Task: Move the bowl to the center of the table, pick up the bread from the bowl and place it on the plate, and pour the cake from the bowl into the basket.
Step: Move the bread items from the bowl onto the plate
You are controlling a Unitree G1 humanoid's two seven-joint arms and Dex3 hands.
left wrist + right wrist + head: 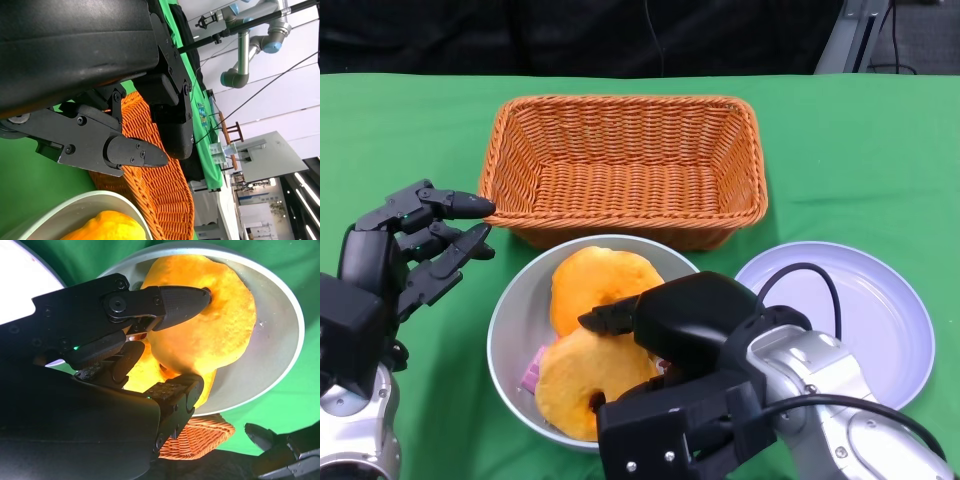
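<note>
Bread [590, 285] lies in the bowl [510, 320] at the near middle of the bench, with the right hand [665, 325] over it, fingers [180, 300] closing around it but not clearly gripping. Best to pinch firmly, lift straight, then carry right to the plate [880, 300]. The left hand [410, 245] hovers mostly closed, left of the bowl.

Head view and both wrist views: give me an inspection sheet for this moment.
Surface: green cloth over the table.
Job's things: grey bowl in front of the empty basket; two orange breads and a pink-wrapped cake in it; white plate empty.
Clutter: nothing seen.
Hands: right hand with fingers around a bread in the bowl; left hand mostly closed beside the bowl.
Cables: black cable on the right wrist.
Surroundings: another robot arm in the background.
</note>
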